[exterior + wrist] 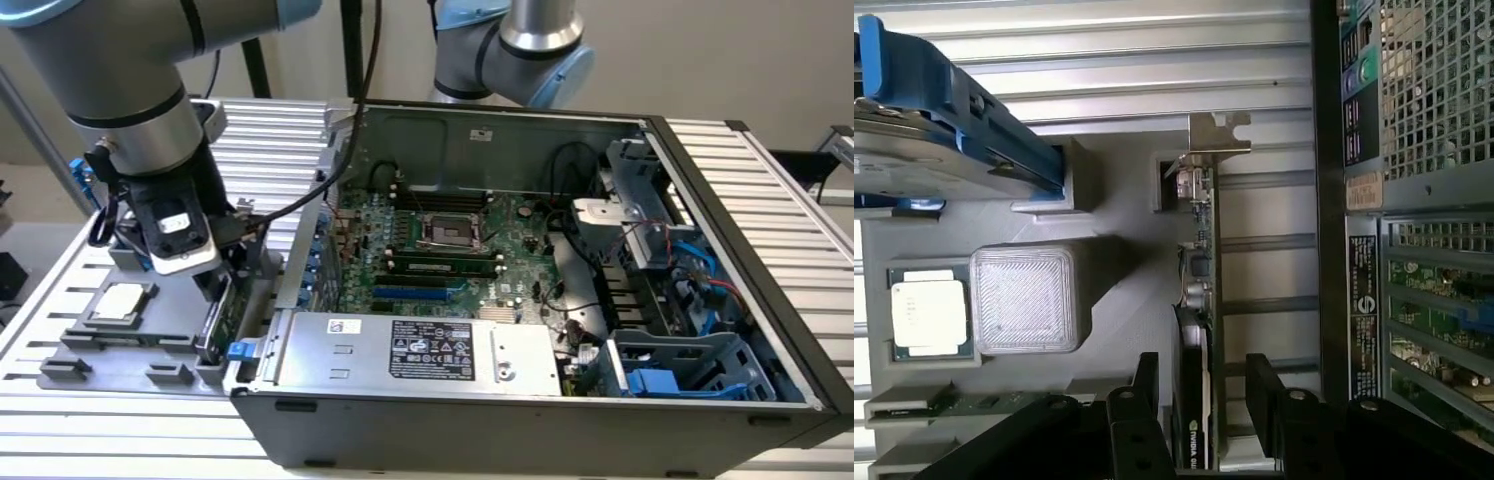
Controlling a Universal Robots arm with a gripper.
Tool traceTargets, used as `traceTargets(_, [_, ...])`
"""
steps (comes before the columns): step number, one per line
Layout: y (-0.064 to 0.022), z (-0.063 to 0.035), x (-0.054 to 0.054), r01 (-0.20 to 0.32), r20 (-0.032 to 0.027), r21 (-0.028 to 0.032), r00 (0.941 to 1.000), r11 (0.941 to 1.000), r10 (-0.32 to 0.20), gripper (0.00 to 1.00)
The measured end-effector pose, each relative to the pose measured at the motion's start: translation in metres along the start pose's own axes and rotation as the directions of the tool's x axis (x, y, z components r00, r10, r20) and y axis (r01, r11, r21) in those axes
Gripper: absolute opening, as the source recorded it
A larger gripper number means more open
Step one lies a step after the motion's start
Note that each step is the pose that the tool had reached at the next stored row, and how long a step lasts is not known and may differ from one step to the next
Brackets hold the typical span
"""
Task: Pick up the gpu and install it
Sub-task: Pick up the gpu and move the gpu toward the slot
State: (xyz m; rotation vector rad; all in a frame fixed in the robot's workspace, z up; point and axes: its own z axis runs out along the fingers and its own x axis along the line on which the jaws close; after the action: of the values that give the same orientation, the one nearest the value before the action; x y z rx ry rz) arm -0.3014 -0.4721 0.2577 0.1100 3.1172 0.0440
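Open-jawed, the gripper [1204, 390] is straddling the edge-on gpu [1199, 270], seemingly not touching, its length running between the jaws, at nine o'clock of the case [467, 430] in the exterior view.

Arm [134, 100] pointed down, end effector [1204, 385] fingers parted wide

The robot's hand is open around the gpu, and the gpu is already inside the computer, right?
No. The hand is open around the gpu, but the gpu stands in the grey tray outside the computer, as the wrist view shows.
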Motion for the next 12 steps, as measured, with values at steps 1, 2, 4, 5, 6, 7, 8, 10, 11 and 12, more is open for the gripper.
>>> traceTargets(1, [0.0, 0.0019, 0.0, 0.0, 0.0, 0.0, 1.0, 1.0, 0.0, 0.48])
traceTargets(2, [-0.0001, 0.0036, 0.0, 0.0, 0.0, 0.0, 1.0, 1.0, 0.0, 0.48])
traceTargets(4, [-0.0002, 0.0073, 0.0, 0.0, 0.0, -0.0001, 1.0, 1.0, 0.0, 0.48])
traceTargets(5, [-0.0002, 0.0091, 0.0, 0.0, 0.0001, -0.0001, 1.0, 1.0, 0.0, 0.48])
traceTargets(6, [-0.0003, 0.011, 0.0, 0.0, 0.0, 0.0, 1.0, 1.0, 0.0, 0.48])
traceTargets(7, [-0.0003, 0.0128, 0.0, 0.0, 0.0, 0.0, 1.0, 1.0, 0.0, 0.48])
traceTargets(8, [-0.0003, 0.0146, 0.0, 0.0, 0.0, 0.0001, 1.0, 1.0, 0.0, 0.48])
traceTargets(10, [0.0, 0.0179, 0.001, 0.0, 0.0, 0.0001, 1.0, 1.0, 0.0, 0.48])
traceTargets(11, [0.0003, 0.0187, 0.001, 0.0, 0.0001, 0.0002, 1.0, 1.0, 0.0, 0.48])
traceTargets(12, [0.0009, 0.019, 0.001, 0.0, -0.0001, 0.0003, 1.0, 1.0, 0.0, 0.48])
